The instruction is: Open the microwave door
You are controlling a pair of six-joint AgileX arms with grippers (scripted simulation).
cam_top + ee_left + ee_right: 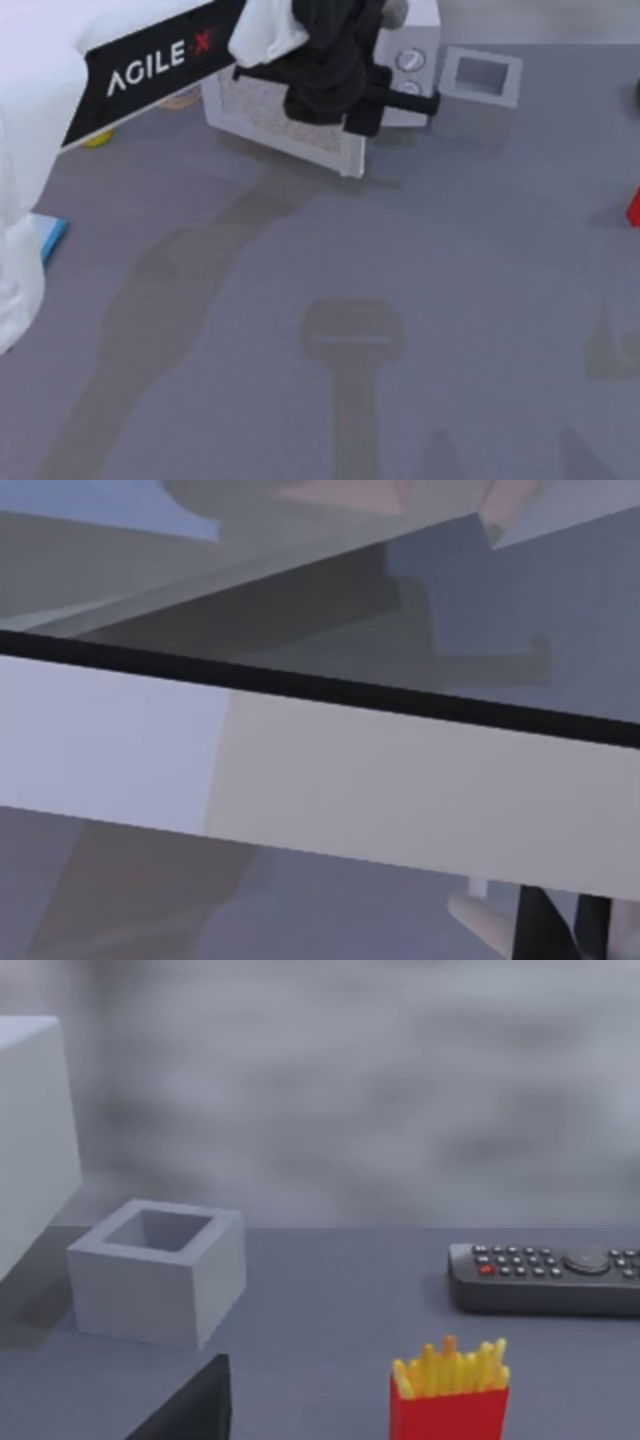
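Top view: the microwave point(400, 40) stands at the far edge of the bench point(400, 300), with the small grey open-topped cube point(482, 78) just beside its knob panel. The microwave door point(285, 118), a white panel with a speckled mesh window, stands swung partly away from the body, its free edge angled out toward the bench's near side. The left pincer point(350, 75) sits directly over the door's free edge, in front of the knobs; its dark wrist hides the fingers, so whether they are spread or closed on the door cannot be told. The left wrist view shows only a pale panel edge with a dark line, very close, which suggests the door is at the fingers but does not settle contact. The right arm is out of the top view; its wrist view looks toward the cube, a black remote control point(545, 1277) and a red carton of fries point(448, 1392). Judged risks: the pincer may slip off the thin door edge as the door's arc turns away from the arm's path, or a pull off that arc may drag the whole microwave toward the cube. In front of the door the bench lies open, so the swing has room; the cube beside the knob panel limits sideways motion there.
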